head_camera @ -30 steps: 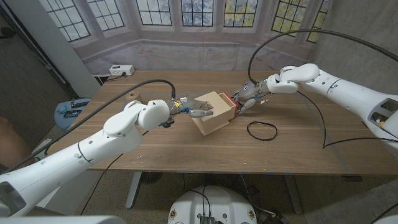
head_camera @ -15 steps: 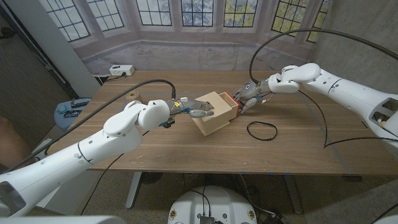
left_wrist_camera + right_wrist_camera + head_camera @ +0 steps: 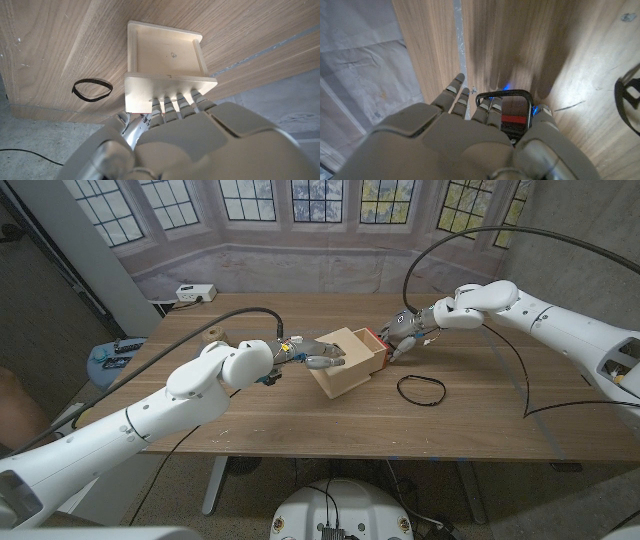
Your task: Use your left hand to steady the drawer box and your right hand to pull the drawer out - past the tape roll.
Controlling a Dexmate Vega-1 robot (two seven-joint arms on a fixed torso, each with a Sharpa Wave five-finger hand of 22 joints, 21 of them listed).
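Compared with a second ago, the right hand point(image 3: 400, 336) sits slightly further out from the pale plywood drawer box point(image 3: 345, 360), and a little more of the red-fronted drawer point(image 3: 376, 341) shows at the box's right end; the pull looks begun but barely advanced. In the right wrist view that hand's fingers point(image 3: 490, 111) curl over the black loop handle point(image 3: 504, 95) on the drawer's red front, so it grips the handle. The left hand point(image 3: 318, 355) presses its fingertips point(image 3: 172, 102) against the box's opposite end, holding nothing, bracing only. The box stands near the middle of the wooden tabletop point(image 3: 300, 420). The thin black tape roll point(image 3: 421, 389) lies flat just to the near-right of the drawer front, apart from it. Bare wood stretches beyond the right hand, well short of the tabletop's right edge, leaving room to draw further.
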